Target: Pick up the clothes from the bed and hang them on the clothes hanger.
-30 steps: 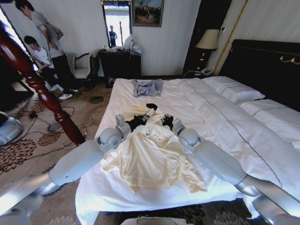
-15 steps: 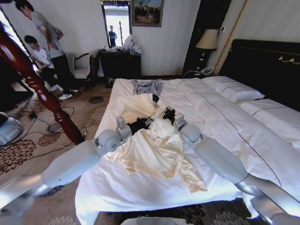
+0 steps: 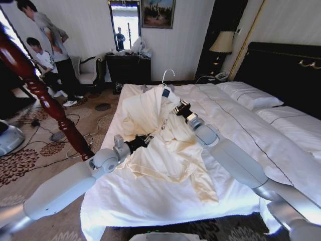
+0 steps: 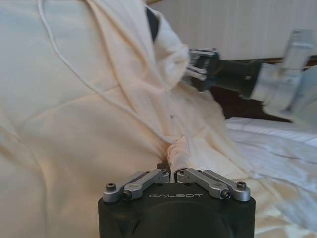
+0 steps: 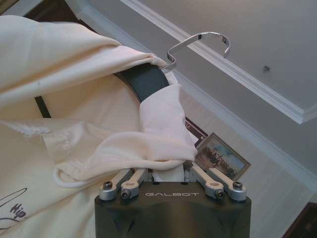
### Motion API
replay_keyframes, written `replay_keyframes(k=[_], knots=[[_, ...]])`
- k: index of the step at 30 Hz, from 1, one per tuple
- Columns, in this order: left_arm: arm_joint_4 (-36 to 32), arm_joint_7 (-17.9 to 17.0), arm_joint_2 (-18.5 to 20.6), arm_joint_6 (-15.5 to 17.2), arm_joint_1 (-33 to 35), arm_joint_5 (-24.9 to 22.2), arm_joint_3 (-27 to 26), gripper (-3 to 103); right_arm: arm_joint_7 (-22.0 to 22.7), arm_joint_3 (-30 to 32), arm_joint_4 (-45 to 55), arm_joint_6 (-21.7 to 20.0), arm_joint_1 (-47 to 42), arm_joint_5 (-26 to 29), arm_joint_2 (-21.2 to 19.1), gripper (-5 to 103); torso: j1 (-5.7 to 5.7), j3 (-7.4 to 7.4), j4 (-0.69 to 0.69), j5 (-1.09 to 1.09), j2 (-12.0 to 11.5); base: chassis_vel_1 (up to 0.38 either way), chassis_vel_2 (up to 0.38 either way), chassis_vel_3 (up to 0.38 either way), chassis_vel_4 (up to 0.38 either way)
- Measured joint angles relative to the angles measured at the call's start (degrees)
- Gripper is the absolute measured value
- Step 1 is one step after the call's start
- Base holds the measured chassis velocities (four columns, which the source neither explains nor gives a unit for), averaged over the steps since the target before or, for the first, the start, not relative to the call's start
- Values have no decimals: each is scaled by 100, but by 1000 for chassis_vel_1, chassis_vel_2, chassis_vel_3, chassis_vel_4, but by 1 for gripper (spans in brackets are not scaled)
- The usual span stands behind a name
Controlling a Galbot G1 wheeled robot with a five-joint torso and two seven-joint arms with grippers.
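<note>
Landmark: wide bed (image 3: 241,135) with white sheets and dark headboard.
Cream long-sleeved top of thin fabric (image 3: 160,145): upper part was raised above the bed's middle, lower part lay on the sheet toward the near side.
Slim black hanger with metal wire hook (image 3: 166,86): was inside the top's collar, hook upward, above the bed.
Right gripper (image 3: 179,108): was above the bed, jaws closed on the top's fabric beside the hanger.
Left gripper (image 3: 146,138): was low over the bed near its foot-side edge, jaws pinched on a fold of the top.
</note>
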Motion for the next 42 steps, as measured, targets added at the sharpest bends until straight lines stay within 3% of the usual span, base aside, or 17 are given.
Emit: replay_keyframes(k=[5, 7, 8, 12, 14, 17, 19, 20, 21, 22, 23, 25, 29, 42], knots=[[-52, -83, 117, 24, 346, 168, -334, 11, -1, 82, 75, 18, -135, -128, -48, 22, 1, 1, 0, 0, 0, 0, 0, 0, 0], [-145, -177, 167, 89, 582, 266, -599, 22, 0, 114, 144, 22, -213, -156, -78, 22, 0, 0, -1, -1, 0, 0, 0, 0, 0], [-145, -177, 167, 89, 582, 266, -599, 22, 0, 114, 144, 22, -213, -156, -78, 22, 0, 0, -1, -1, 0, 0, 0, 0, 0], [-404, -218, 381, 171, 1066, 430, -1065, 43, 0, 178, 170, 95, -380, -319, -60, 22, 0, 0, -1, -1, 0, 0, 0, 0, 0], [-447, -214, 433, 187, 1158, 469, -1135, 43, 0, 185, 154, 117, -403, -364, -50, 22, 0, 0, 0, -1, 0, 0, 0, 0, 0], [-587, -53, 716, 177, 1713, 785, -1497, 60, 2, 225, 81, 221, -493, -526, 2, 22, 0, 1, 0, -1, 0, 0, 0, 0, 0], [-623, -49, 766, 167, 1827, 816, -1590, 65, 3, 236, 75, 235, -502, -547, 8, 22, 0, 0, 0, -1, 0, 0, 0, 0, 0], [-715, -37, 854, 151, 2028, 831, -1772, 65, 6, 250, 66, 270, -515, -591, 13, 22, 0, 0, 1, -2, 0, 0, 0, 0, 0], [-866, -23, 989, 134, 2311, 805, -2083, 76, 9, 258, 54, 315, -528, -648, 19, 22, 0, 0, 1, -2, 0, 0, 0, 0, 0], [-1005, 10, 1127, 118, 2504, 754, -2357, 76, 21, 266, 49, 353, -543, -699, 26, 22, 0, 0, 1, 0, 0, 0, 0, 0, 0], [-1263, 116, 1415, 75, 2721, 593, -2861, 92, 58, 322, 35, 483, -589, -875, 41, 22, 0, 0, 1, -1, 0, 0, 0, 0, 0], [-1309, 121, 1474, 74, 2736, 527, -2960, 92, 62, 342, 28, 523, -602, -932, 43, 22, 0, 0, 1, 0, 0, 0, 0, 0, 0], [-1449, 200, 1755, 73, 2703, -75, -3590, 100, 112, 489, 21, 857, -702, -1401, 61, 22, 0, 0, 0, 0, 0, 0, 0, 0, 0], [-1088, 747, 2502, 10, 2592, -631, -4199, 100, 59, 822, 288, 1735, -932, -2671, -19, 22, 0, 0, -1, 0, 0, 0, 0, 0, 0]])
